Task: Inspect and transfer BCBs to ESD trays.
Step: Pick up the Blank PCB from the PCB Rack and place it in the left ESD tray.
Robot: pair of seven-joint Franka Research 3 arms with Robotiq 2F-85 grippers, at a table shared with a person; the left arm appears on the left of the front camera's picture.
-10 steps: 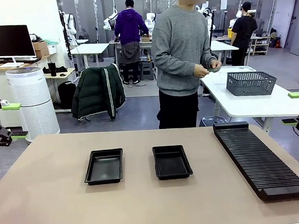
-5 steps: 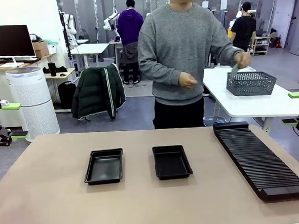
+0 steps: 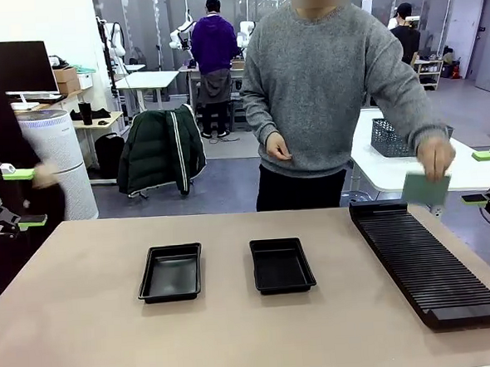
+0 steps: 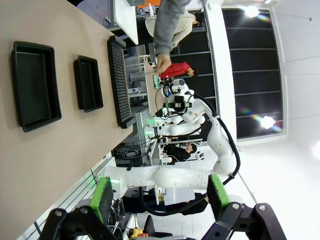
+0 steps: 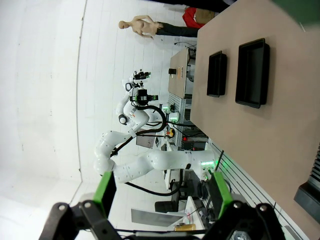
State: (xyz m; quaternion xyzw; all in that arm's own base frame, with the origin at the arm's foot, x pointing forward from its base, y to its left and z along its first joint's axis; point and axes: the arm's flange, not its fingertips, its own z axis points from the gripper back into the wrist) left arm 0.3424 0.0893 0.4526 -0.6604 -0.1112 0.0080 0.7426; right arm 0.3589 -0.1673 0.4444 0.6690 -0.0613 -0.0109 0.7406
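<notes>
Two empty black ESD trays (image 3: pixel 170 272) (image 3: pixel 282 264) lie side by side mid-table, and appear again in the left wrist view (image 4: pixel 35 85) (image 4: pixel 88 82) and the right wrist view (image 5: pixel 252 72) (image 5: pixel 217 73). The person in a grey sweater holds one green BCB (image 3: pixel 425 187) in a hand (image 3: pixel 436 155) just above the far end of the black slotted rack (image 3: pixel 424 260). My left gripper (image 3: pixel 23 198) (image 4: pixel 160 200) hangs open at the table's left edge, nothing between its fingers. My right gripper (image 3: pixel 482 176) (image 5: pixel 162 195) stands open at the right edge, close to the held BCB.
A second person in dark clothes stands at the far left, with a hand (image 3: pixel 43 172) right beside my left gripper. A grey mesh basket (image 3: pixel 392 137) sits on the white table behind the person. The table's near edge is bare.
The person has turned from the mesh basket and brought a BCB down over the rack's far end. A dark-clothed person has come in at the left. Both grippers stay put.
</notes>
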